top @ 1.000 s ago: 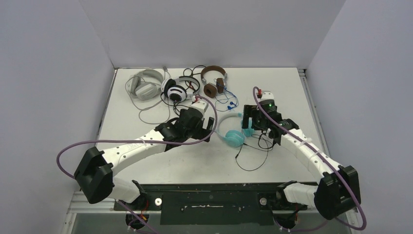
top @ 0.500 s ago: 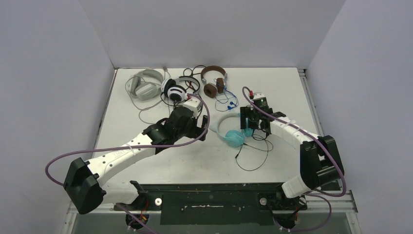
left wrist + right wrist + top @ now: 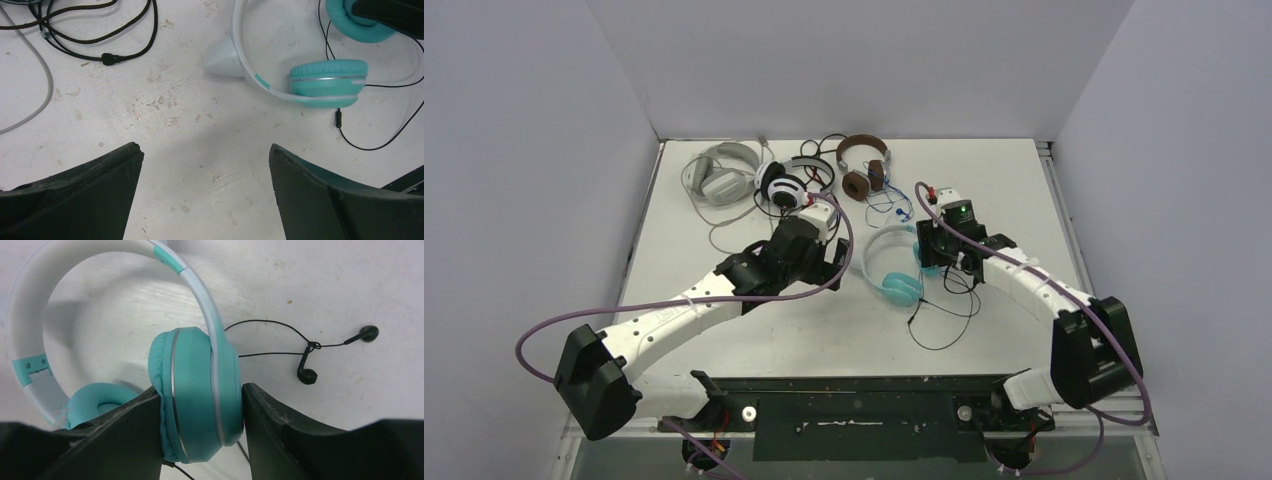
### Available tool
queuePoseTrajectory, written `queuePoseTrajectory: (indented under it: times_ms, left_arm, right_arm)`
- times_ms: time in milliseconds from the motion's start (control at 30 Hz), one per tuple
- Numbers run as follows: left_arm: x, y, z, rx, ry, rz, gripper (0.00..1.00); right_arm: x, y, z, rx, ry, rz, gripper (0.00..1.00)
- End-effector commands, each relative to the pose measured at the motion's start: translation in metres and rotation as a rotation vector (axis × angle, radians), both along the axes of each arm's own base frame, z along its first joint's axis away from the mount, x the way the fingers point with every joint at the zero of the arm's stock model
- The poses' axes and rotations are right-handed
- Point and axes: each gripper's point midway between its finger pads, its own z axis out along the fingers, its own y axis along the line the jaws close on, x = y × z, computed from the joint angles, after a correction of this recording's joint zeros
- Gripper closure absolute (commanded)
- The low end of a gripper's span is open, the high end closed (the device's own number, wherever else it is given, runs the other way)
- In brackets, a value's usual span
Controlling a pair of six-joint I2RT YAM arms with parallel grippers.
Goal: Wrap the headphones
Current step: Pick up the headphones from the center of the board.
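Note:
The light teal headphones [image 3: 894, 285] with a white band lie mid-table. My right gripper [image 3: 929, 258] is shut on one of their ear cups [image 3: 195, 370]; both jaws press its sides in the right wrist view [image 3: 200, 395]. The other cup [image 3: 327, 82] rests flat on the table. My left gripper [image 3: 839, 258] hovers just left of them, open, with only bare table between its fingers [image 3: 205, 150]. At the back lie the brown headphones [image 3: 864, 165], the black-and-white headphones [image 3: 784, 185] and the pale grey headphones [image 3: 719, 172].
A thin black cable [image 3: 944, 320] trails from the teal set toward the near edge. Black earbuds [image 3: 306, 375] lie right of the held cup. A black plug and cord [image 3: 107, 59] and a grey cable [image 3: 45, 85] lie ahead of my left gripper.
My right gripper has closed onto the teal ear cup and shifted a little left, taking the headphones with it. The left arm barely moved.

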Motion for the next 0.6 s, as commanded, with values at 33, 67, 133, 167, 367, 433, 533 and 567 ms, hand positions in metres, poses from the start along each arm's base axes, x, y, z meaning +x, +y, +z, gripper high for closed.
queuePoseTrajectory:
  times_ms: [33, 67, 133, 167, 367, 433, 533, 567]
  left_arm:
    - [0.016, 0.003, 0.048, -0.019, -0.113, 0.020, 0.05]
    - [0.017, 0.003, 0.051, -0.019, -0.122, 0.019, 0.05]
    - [0.019, 0.003, 0.055, -0.016, -0.136, 0.017, 0.05]
    - [0.019, 0.003, 0.057, -0.013, -0.143, 0.012, 0.06]
    - [0.025, 0.007, 0.068, 0.023, -0.178, 0.026, 0.10]
    - [0.027, 0.007, 0.069, 0.036, -0.181, 0.032, 0.13]
    - [0.030, 0.006, 0.065, 0.060, -0.165, 0.040, 0.20]
    - [0.030, 0.006, 0.062, 0.067, -0.156, 0.040, 0.21]
  right_arm:
    - [0.002, 0.045, 0.090, 0.138, -0.298, 0.175, 0.56]
    - [-0.003, 0.051, 0.096, 0.136, -0.322, 0.198, 0.57]
    - [-0.011, 0.060, 0.108, 0.120, -0.365, 0.225, 0.56]
    - [-0.015, 0.065, 0.112, 0.115, -0.380, 0.241, 0.56]
    - [-0.034, 0.086, 0.129, 0.098, -0.432, 0.311, 0.56]
    - [-0.035, 0.087, 0.132, 0.083, -0.444, 0.310, 0.56]
    - [-0.036, 0.089, 0.134, 0.087, -0.448, 0.314, 0.56]
    - [-0.037, 0.090, 0.135, 0.089, -0.451, 0.317, 0.56]
